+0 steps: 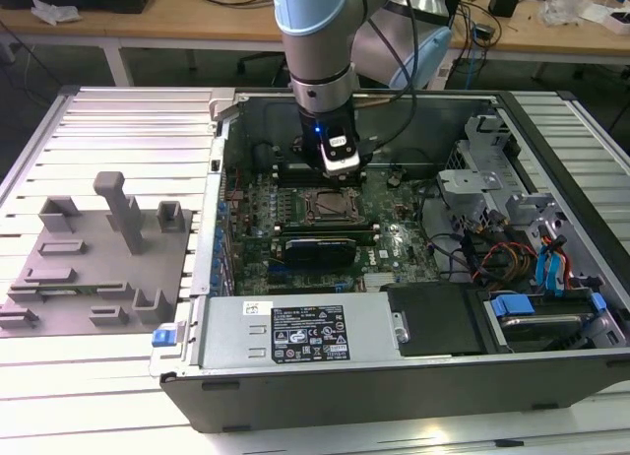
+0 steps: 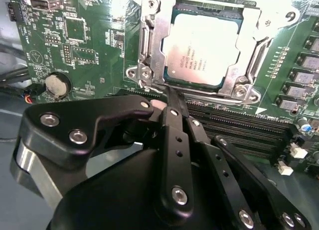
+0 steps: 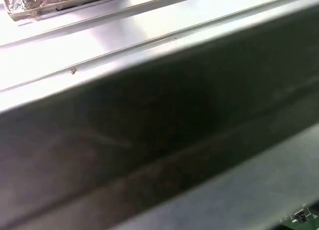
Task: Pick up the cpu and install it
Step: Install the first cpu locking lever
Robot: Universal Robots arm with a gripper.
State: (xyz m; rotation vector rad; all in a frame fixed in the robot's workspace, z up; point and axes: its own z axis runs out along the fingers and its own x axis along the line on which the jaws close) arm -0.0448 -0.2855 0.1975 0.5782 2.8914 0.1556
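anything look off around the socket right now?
Nothing stands out. The cpu lies flat and square inside the socket frame, no visible tilt or damage. The gripper sits at the frame's edge, beside the cpu, not holding it.

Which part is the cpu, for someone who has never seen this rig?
Start at the open computer case, then the green motherboard inside it. Near its middle sits a metal socket frame, just ahead of the claw. The cpu is the flat silver-white square inside that frame, the only plain bright plate among green board and dark slots.
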